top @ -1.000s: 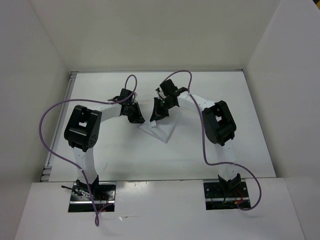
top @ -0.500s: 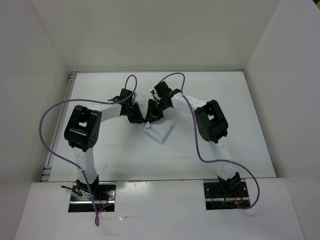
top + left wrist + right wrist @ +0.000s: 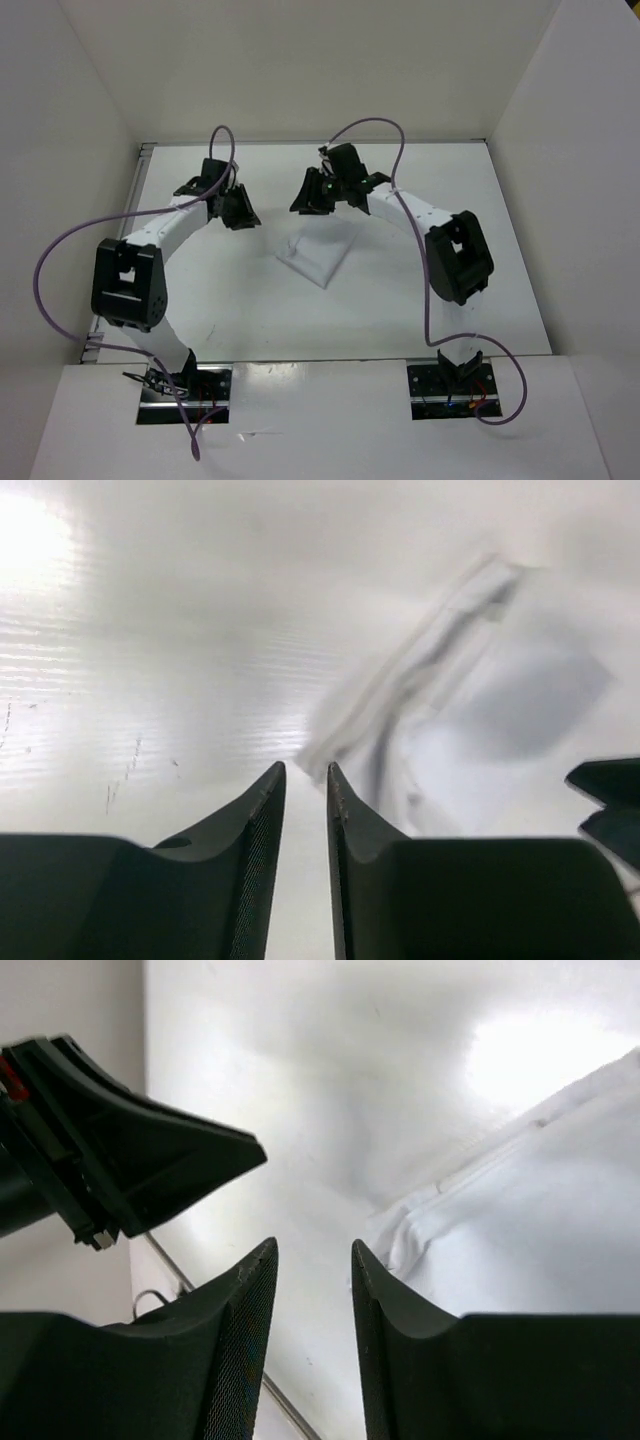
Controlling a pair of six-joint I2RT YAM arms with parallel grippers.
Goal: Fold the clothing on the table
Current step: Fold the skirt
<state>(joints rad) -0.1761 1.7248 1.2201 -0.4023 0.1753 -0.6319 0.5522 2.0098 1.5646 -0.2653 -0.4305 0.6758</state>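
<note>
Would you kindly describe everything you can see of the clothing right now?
The clothing is a plain white, thin, soft-looking fabric. It lies flat near the middle of the table as a small four-sided shape set cornerwise. A stitched hem runs along one edge, and it is slightly rumpled near its far-left edge. Only the table touches it; the left gripper and right gripper are both clear of it, beyond its far side.

Back wall (image 3: 320, 70): matte white, plain, upright across the far side.
Left wall (image 3: 50, 200): matte white, lightly shadowed, meets the back wall at a corner.
Right wall (image 3: 580, 200): matte white, meets the back wall at the opposite corner.
Front ledge (image 3: 320, 420): flat white panel along the near side, two dark rectangular openings.
</note>
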